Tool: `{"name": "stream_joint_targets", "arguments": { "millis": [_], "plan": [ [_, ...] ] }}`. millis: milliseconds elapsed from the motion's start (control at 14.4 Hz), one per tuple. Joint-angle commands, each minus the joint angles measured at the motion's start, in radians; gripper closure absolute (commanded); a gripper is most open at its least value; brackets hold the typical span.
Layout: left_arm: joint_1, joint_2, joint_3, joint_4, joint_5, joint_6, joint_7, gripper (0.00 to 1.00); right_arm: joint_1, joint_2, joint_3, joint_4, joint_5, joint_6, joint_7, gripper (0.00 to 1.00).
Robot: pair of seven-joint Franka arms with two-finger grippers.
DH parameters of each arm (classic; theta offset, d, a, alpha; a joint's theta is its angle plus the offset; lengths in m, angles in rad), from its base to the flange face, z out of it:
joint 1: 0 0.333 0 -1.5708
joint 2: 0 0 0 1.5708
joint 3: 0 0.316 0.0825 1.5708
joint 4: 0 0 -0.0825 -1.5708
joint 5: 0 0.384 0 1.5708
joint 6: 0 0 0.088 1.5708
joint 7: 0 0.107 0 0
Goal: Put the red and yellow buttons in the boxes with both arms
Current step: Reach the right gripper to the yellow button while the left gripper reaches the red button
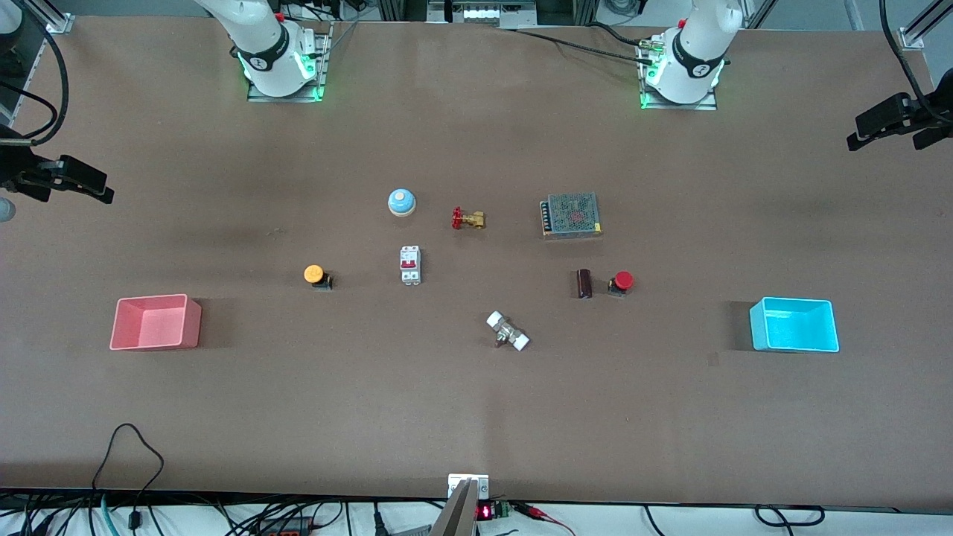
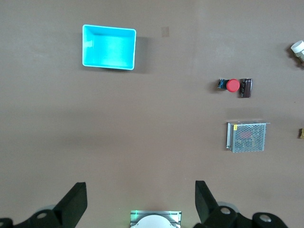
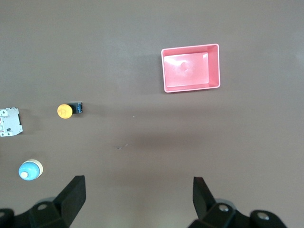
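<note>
Two boxes are seen on the brown surface [image 1: 476, 417], one toward each end. Working across the front view from the right arm's end: the pink-red box [image 1: 155, 322] is empty and stands well apart from everything else. The yellow button [image 1: 316, 275] stands upright, between that box and the white circuit breaker [image 1: 410, 265]. The blue dome bell [image 1: 401, 202] is farther from the front camera than the breaker. The brass valve [image 1: 467, 219] with its red handle is found beside the bell. A white-capped fitting [image 1: 508, 331] lies nearest the front camera of the central items. The meshed power supply [image 1: 571, 215] sits toward the left arm's end. Nearer the camera than it, a dark cylinder [image 1: 584, 284] lies just beside the red button [image 1: 621, 282]. The cyan box [image 1: 794, 324] is empty, well apart from the red button.

Both arms are raised high over the surface near their bases. The right hand [image 3: 137, 199] is recorded with fingers spread wide, nothing between them. The left hand [image 2: 140, 202] is likewise spread and empty.
</note>
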Motion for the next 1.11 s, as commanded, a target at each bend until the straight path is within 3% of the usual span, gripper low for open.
{"name": "stream_joint_targets", "arguments": {
  "millis": [0,208,625,1042],
  "plan": [
    [0.011,-0.030,-0.007,-0.030,0.020,0.029,0.024,0.00,0.003,-0.034,-0.004,-0.026,-0.013,-0.020,-0.005,0.00],
    [0.006,-0.032,-0.012,-0.027,0.071,0.033,0.030,0.00,0.008,0.001,-0.001,-0.026,-0.011,-0.008,-0.009,0.00],
    [-0.005,-0.014,-0.015,-0.018,0.054,0.043,0.009,0.00,0.130,0.238,0.004,-0.026,-0.002,0.174,0.062,0.00],
    [-0.014,0.198,-0.156,-0.004,-0.066,0.259,-0.162,0.00,0.298,0.409,0.004,-0.032,0.003,0.335,0.237,0.00]
  ]
}}
